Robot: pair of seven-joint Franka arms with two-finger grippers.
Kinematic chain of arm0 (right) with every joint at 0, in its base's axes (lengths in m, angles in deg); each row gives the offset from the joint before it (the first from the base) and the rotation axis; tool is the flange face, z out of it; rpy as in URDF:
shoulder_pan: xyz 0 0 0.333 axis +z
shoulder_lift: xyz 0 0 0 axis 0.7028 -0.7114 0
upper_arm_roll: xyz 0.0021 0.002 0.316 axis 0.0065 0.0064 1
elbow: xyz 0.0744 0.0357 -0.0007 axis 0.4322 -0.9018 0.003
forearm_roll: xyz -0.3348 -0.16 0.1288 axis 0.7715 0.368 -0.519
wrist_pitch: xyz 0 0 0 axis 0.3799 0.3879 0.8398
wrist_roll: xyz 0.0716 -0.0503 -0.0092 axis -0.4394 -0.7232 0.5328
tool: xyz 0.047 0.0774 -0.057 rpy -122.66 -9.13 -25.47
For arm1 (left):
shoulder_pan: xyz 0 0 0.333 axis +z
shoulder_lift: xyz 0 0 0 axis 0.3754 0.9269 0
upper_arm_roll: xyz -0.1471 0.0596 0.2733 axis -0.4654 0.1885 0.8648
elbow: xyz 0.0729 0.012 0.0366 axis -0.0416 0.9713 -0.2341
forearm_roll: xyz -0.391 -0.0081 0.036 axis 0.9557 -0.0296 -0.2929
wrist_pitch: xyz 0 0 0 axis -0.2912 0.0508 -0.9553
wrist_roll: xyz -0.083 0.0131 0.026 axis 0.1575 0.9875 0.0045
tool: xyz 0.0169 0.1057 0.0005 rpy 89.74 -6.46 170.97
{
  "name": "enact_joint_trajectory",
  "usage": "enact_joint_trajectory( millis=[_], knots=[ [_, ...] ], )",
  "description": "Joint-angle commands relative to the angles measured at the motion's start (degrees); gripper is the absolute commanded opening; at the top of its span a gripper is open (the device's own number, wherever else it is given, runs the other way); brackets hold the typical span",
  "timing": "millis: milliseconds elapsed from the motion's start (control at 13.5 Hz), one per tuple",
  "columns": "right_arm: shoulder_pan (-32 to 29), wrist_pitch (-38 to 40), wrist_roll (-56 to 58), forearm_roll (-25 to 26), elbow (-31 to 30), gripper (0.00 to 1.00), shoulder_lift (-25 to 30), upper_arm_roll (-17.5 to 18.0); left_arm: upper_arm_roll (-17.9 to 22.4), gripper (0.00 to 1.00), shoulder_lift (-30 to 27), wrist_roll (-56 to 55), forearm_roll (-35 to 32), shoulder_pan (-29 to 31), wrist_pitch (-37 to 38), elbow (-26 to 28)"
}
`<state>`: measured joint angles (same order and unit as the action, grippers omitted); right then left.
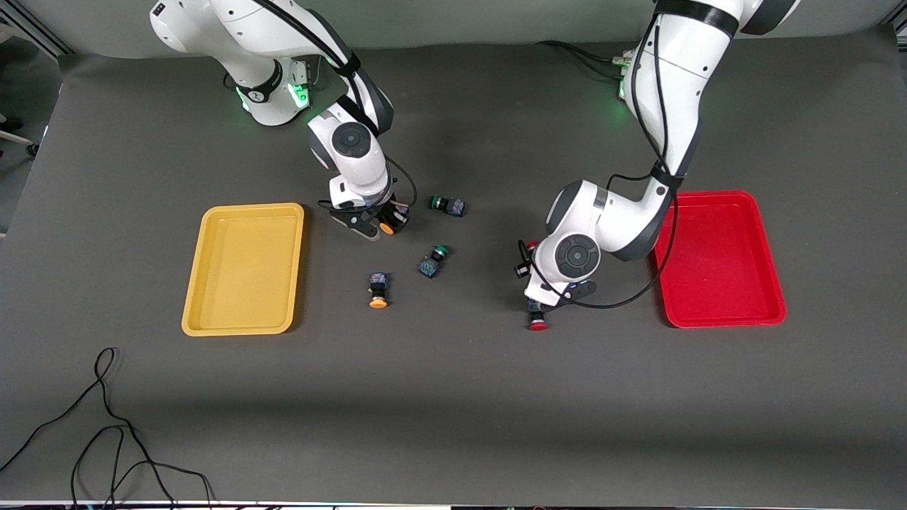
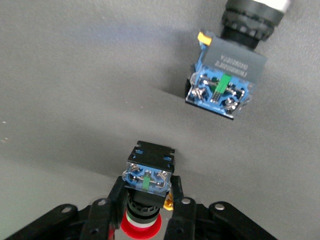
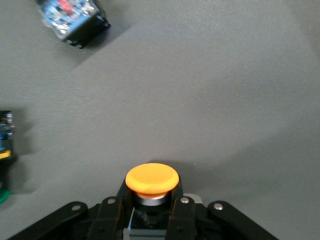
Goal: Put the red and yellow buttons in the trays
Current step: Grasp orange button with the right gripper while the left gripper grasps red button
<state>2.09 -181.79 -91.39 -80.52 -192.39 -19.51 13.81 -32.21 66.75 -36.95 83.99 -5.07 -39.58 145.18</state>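
My left fingers (image 2: pixel 118 201) are shut tight on the dark body of a red button (image 2: pixel 144 200), low over the counter (image 1: pixel 453 397), at about 3 o'clock from the middle. I cannot tell if the button is off the counter yet. The left arm bends down from 1 o'clock with its wrist tipped toward the counter.

To do this well, I think I should lift straight up first, so the red cap does not drag. Another switch (image 2: pixel 224 82) lies just beside my grip, so I must not bump it. Then I carry the button to the red tray (image 1: pixel 719 283) at about 3 o'clock and let go low over it, so it does not bounce out.

A loose yellow button (image 1: pixel 378 290) lies a bit nearer the front, near the middle. A green button (image 1: pixel 434 261) lies at 1 o'clock from it.

Farther back, my right fingers (image 3: pixel 111 212) are shut on the other yellow button (image 3: pixel 151 181), cap toward the camera. This arm comes down from 11 o'clock and its wrist points almost straight down. The yellow tray (image 1: pixel 241 283) waits at about 9 o'clock from it, a short way off. I should lift over the rim, not push through it.

A second green button (image 1: pixel 448 205) lies farthest back, near my right fingers.
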Motion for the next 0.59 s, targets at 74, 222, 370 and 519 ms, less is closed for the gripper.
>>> enact_joint_trajectory(
  millis=[74, 222, 370, 519],
  knots=[
    [0.10, 21.12, 2.46, 0.36, 9.99, 0.18, 7.72, -1.00, 1.44, 0.00, -5.84, 1.36, -3.15, 1.36, 9.80, -1.71],
    [-0.25, 30.45, 9.12, 0.28, 15.63, 0.18, 9.22, -4.58, 1.52, 0.00, -11.80, 3.46, -6.40, 3.03, 16.31, -1.90],
    [-0.34, 35.49, 24.01, -1.03, 16.97, 0.18, 11.58, -10.64, 1.52, 0.00, -17.78, 7.93, -8.43, 5.74, 22.20, -1.72],
    [-0.25, 37.61, 40.80, -1.40, 16.71, 0.18, 12.92, -18.72, 1.52, 0.00, -22.53, 15.30, -8.44, 10.22, 26.43, -1.72]
  ],
)
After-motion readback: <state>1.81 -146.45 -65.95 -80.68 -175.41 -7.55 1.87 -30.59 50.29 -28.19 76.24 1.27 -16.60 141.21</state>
